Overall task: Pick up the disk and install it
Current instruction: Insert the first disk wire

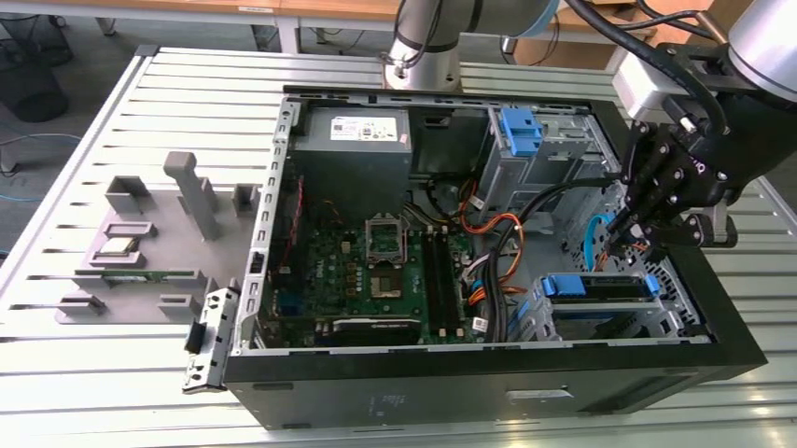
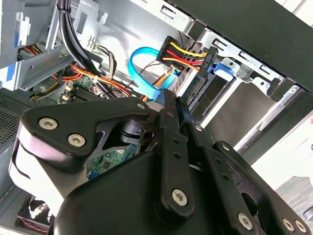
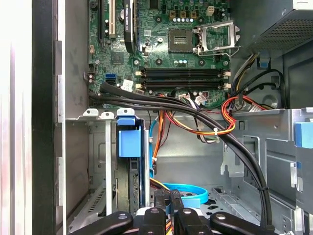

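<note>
Slatted grey metal bench [image 1: 149, 112] carries an open black computer case [image 1: 498, 397].
Blue-bracketed silver-grey disk [image 1: 600, 287] sits in the drive cage by the case's front corner; the black gripper [image 1: 648, 233] hangs just above, fingers [image 3: 168, 203] pressed together, holding the blue cable.
</note>
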Tool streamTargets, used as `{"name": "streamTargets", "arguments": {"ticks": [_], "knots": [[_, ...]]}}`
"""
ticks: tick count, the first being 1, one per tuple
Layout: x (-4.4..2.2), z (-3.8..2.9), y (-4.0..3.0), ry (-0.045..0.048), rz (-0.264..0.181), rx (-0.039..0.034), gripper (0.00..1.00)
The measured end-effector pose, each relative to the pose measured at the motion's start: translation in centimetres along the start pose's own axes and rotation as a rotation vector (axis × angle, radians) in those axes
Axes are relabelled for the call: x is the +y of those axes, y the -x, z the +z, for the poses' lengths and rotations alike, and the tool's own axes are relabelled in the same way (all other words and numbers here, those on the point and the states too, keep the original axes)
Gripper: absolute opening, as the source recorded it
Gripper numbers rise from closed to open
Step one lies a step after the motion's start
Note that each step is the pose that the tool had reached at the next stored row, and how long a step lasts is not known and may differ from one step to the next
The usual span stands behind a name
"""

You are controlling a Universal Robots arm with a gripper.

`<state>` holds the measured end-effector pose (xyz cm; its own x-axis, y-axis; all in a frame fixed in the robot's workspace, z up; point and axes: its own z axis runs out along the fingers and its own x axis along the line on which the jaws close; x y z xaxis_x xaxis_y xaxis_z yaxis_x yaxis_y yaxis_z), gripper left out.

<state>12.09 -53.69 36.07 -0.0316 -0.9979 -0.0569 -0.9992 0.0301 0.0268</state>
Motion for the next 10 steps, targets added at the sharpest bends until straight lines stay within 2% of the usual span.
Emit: {"name": "streamTargets", "arguments": {"ticks": [10], "knots": [[0.01,0.00,-0.12,-0.0013,0.000,0.0000,0.16]]}}
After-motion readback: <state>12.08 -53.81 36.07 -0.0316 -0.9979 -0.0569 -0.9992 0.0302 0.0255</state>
